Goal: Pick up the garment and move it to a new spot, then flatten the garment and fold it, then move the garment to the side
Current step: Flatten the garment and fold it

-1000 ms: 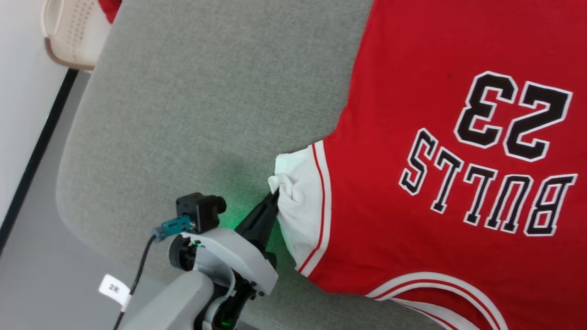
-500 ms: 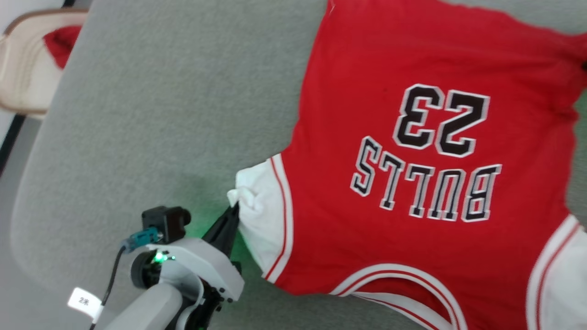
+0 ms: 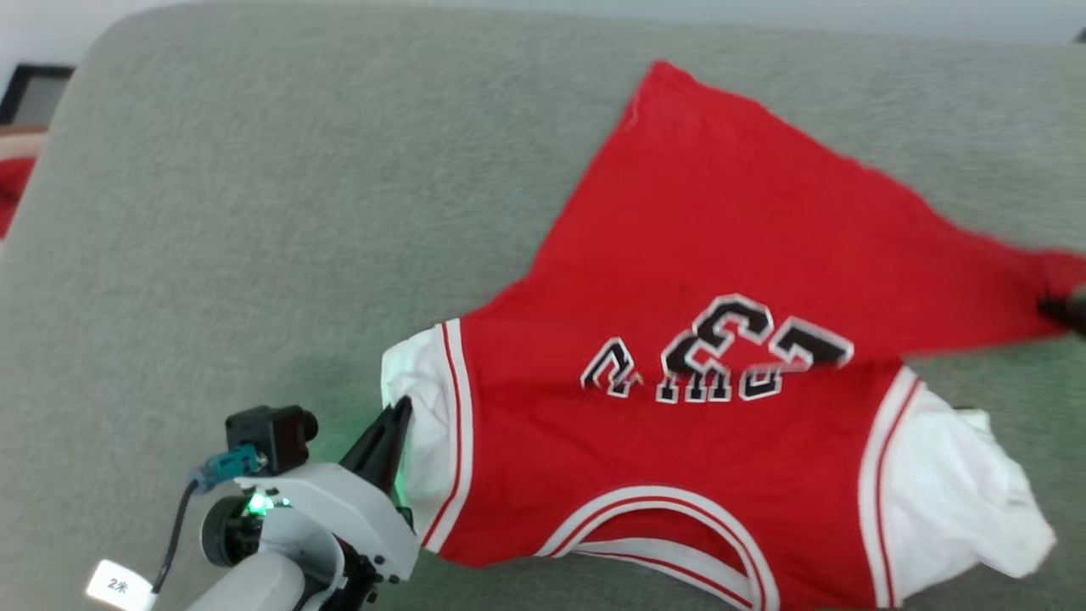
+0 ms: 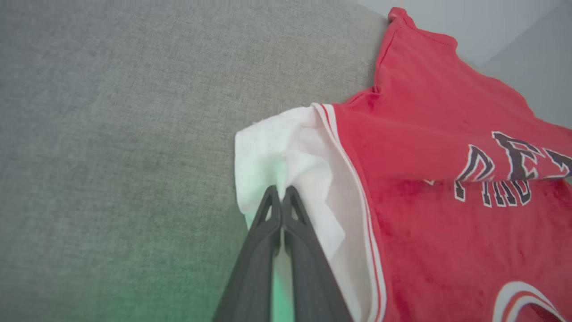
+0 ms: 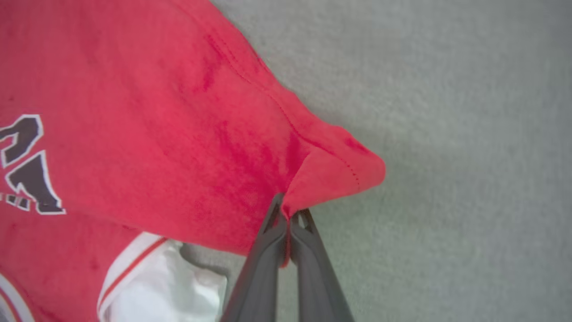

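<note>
The garment (image 3: 679, 255), a red jersey with white sleeves, lies on the grey padded table (image 3: 254, 212). Its far part is folded over toward the collar and half covers the black "23" and the lettering. My left gripper (image 3: 399, 412) is at the garment's left side, shut on the white left sleeve (image 4: 277, 147); in the left wrist view the left gripper (image 4: 281, 192) has both fingers pressed together on that cloth. My right gripper (image 3: 1060, 310) sits at the right edge. In the right wrist view the right gripper (image 5: 288, 212) is shut on a red hem corner of the garment (image 5: 156, 112), held above the table.
The other white sleeve (image 3: 959, 501) lies rumpled at the lower right. A piece of red cloth (image 3: 10, 191) and a dark-framed object (image 3: 34, 89) show past the table's left edge. Bare grey padding spreads to the left of and beyond the garment.
The head camera has shifted. The right gripper has pulled the red hem corner over the garment, which now covers part of the number and lettering. The left gripper still holds the sleeve.
</note>
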Controlling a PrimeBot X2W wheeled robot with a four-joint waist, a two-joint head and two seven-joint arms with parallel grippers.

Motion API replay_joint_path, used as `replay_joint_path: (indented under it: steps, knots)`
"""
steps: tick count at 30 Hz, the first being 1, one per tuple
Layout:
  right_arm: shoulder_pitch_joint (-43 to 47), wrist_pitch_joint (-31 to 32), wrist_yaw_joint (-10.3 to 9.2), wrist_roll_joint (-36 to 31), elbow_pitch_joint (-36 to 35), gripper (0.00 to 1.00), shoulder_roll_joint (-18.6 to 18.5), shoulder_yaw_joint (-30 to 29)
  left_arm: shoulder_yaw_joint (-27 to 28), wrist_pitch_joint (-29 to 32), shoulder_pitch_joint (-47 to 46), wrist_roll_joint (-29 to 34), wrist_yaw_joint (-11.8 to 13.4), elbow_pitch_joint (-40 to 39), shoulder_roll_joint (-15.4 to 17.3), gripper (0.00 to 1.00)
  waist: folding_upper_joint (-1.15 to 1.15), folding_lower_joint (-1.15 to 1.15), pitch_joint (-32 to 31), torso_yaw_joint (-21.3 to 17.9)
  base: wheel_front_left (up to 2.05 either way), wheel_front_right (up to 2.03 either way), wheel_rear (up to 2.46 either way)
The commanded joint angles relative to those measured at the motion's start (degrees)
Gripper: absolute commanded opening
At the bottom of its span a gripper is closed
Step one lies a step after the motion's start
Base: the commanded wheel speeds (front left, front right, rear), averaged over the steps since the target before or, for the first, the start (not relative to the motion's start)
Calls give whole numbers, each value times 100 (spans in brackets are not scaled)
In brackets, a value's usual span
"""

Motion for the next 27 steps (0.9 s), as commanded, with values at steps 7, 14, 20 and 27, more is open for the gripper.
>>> replay_joint_path:
  steps: [7,14,20,27]
  knots:
    - [1510,-62,0,-59,-625,0,441,-871,34,35,203,-32,152,-183,116,0,0,0,-299,-380,0,0,0]
    - [2368,-220,0,-293,-884,0,948,-1326,36,62,227,-61,186,-282,166,0,0,0,-295,-453,0,0,0]
    - [2459,-546,0,-440,-765,9,1182,-1304,21,70,234,-61,179,-276,171,0,0,0,-289,-493,0,0,0]
    - [2530,-761,0,-546,-753,100,1265,-1275,32,57,260,-81,180,-270,194,0,0,0,-314,-516,0,0,0]
